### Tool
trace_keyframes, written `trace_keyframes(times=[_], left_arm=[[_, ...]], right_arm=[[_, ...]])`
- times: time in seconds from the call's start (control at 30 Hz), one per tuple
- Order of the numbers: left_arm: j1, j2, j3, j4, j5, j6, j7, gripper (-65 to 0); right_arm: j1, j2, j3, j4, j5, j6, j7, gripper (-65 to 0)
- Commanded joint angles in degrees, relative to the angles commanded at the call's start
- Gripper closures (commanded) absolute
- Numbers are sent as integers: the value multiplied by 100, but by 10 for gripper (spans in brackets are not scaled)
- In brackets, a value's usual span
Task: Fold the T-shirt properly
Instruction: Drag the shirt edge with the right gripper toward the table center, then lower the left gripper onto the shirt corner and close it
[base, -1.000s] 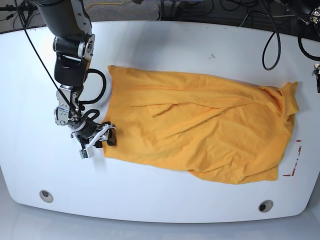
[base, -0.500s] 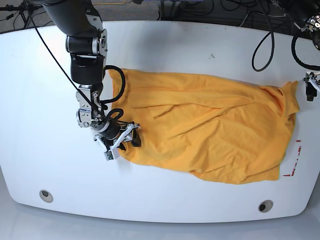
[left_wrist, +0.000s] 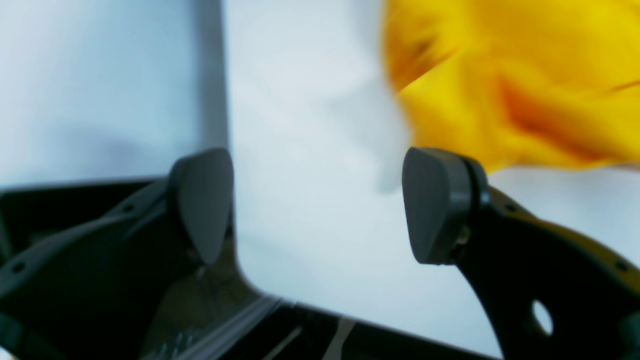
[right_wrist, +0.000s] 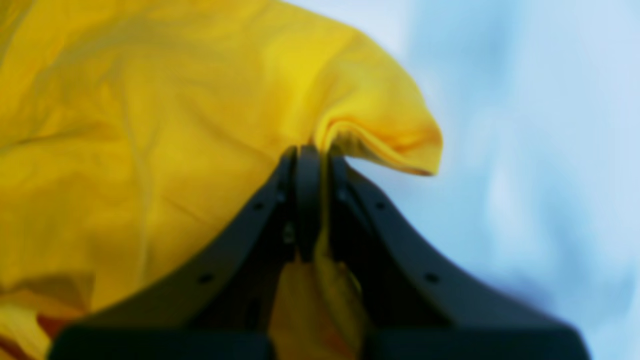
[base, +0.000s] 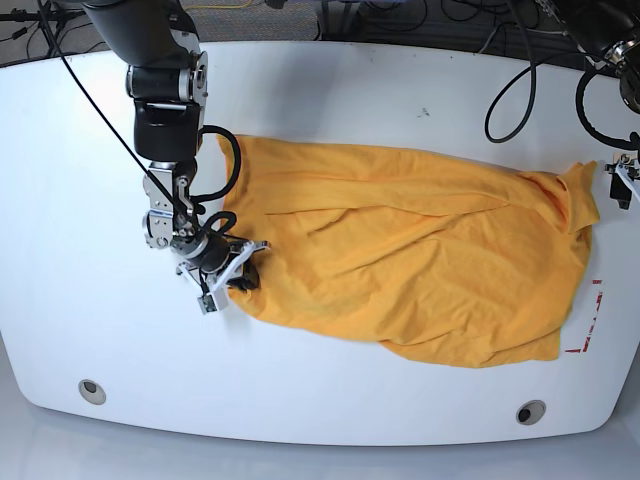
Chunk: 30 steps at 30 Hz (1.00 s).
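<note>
The orange-yellow T-shirt (base: 430, 270) is spread across the middle of the white table (base: 330, 400), creased and uneven, with a long band of cloth lying along its far side. That band runs from near the right arm across to a crumpled corner at the shirt's other end. The right gripper (right_wrist: 322, 200) is over the shirt's end on the base view's left, its two dark fingers closed on a thin fold of the cloth. In the right wrist view the fold stands up between the fingertips, and a loose flap of shirt bends over just beyond them. The left gripper (left_wrist: 320, 205) hangs near the crumpled corner at the shirt's other end, its fingers spread wide with only table showing between them. One finger overlaps the edge of the shirt in the left wrist view, though that picture is blurred and I cannot tell whether they touch. Red marks (base: 592, 320) show on the table beside the shirt.
</note>
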<state>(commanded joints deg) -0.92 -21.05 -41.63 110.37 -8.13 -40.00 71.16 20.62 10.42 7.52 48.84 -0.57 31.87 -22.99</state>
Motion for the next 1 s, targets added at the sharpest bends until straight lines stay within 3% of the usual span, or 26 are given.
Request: trace_keyframes(times=[0.2, 0.4, 0.53, 0.7, 1.0], left_arm=[[-35, 255, 35, -9, 369, 0, -9, -492], [-255, 589, 396, -299, 431, 0, -229, -492], [-492, 651, 738, -826, 484, 0, -431, -492], [-941, 818, 1099, -1837, 484, 0, -1081, -493], [-1934, 941, 1099, -3754, 466, 0, -2233, -493]], right_arm=[[-360, 448, -9, 554, 0, 18, -211, -2], [-536, 800, -9, 615, 0, 369, -229, -2], [-624, 888, -9, 615, 0, 431, -229, -2], [-677, 905, -9, 624, 0, 431, -229, -2], [-668, 853, -9, 615, 0, 431, -229, -2]])
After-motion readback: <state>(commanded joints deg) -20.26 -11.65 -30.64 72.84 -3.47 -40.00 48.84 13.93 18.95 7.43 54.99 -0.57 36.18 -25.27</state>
